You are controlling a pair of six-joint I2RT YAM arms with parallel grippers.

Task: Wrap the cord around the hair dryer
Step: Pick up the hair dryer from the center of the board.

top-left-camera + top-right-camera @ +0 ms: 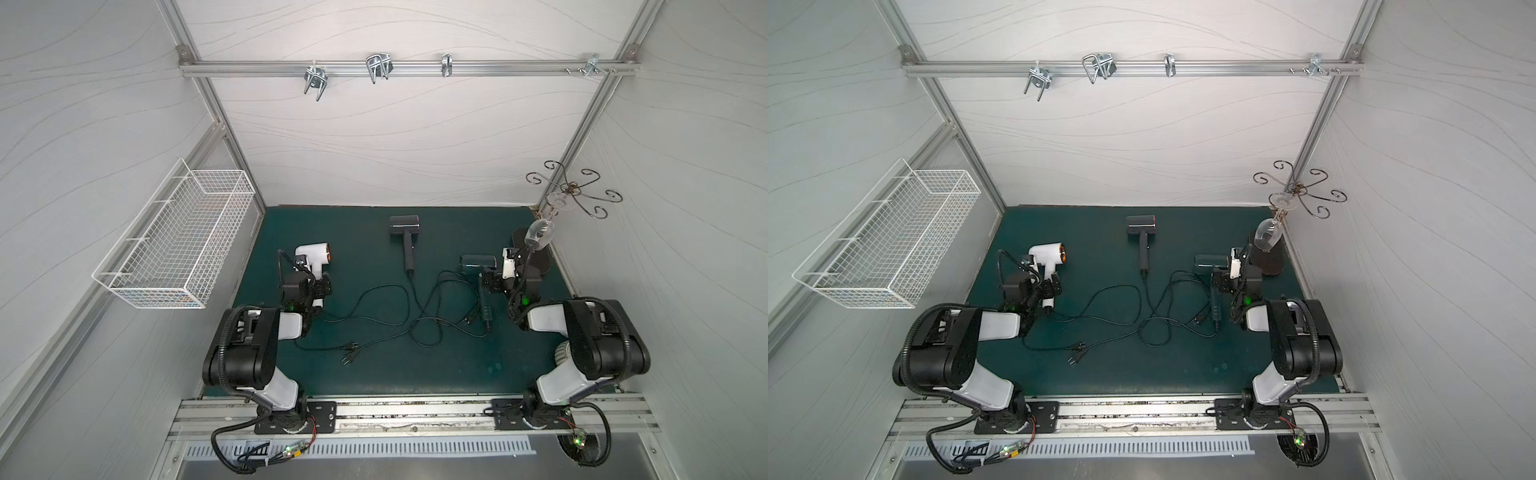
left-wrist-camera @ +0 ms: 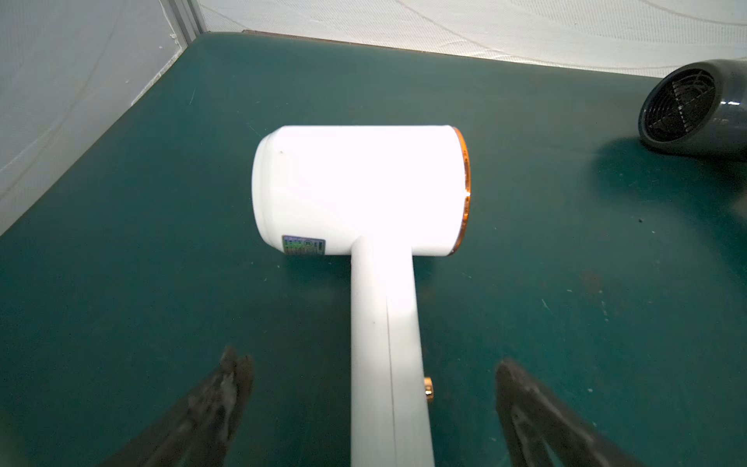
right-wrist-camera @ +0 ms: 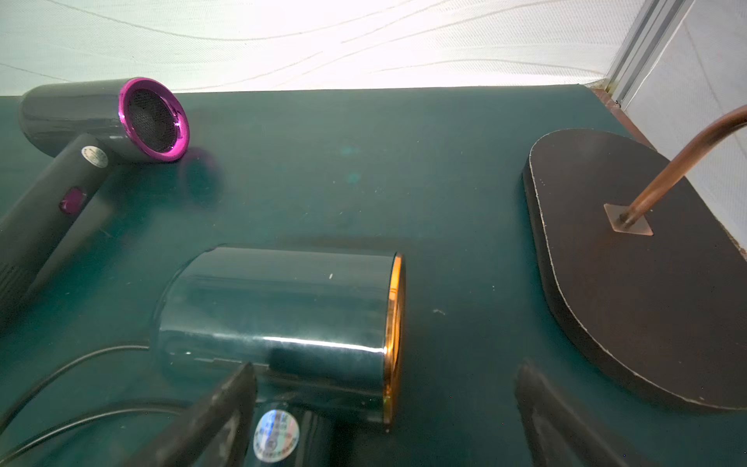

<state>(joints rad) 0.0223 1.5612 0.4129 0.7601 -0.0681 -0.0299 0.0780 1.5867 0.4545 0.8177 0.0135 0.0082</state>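
Observation:
Three hair dryers lie on the green mat. The white hair dryer (image 1: pixel 313 253) (image 2: pixel 355 186) lies at the left. My left gripper (image 1: pixel 320 286) (image 2: pixel 372 366) stands open, one finger on each side of its handle, not touching it. At the right lies the dark green hair dryer (image 1: pixel 478 262) (image 3: pixel 275 315) with an orange ring. My right gripper (image 1: pixel 492 282) (image 3: pixel 386 368) is open just above where its handle meets the barrel. A grey hair dryer (image 1: pixel 405 226) (image 3: pixel 101 117) with a magenta ring lies at the back. Their black cords (image 1: pixel 384 286) (image 3: pixel 81 358) sprawl loose and crossed mid-mat.
Two plugs (image 1: pixel 351 353) lie near the front of the mat. A stand with a dark base (image 3: pixel 646 303) and a hanging wine glass (image 1: pixel 540 235) sits at the back right, close to my right arm. A white wire basket (image 1: pixel 174 241) hangs on the left wall.

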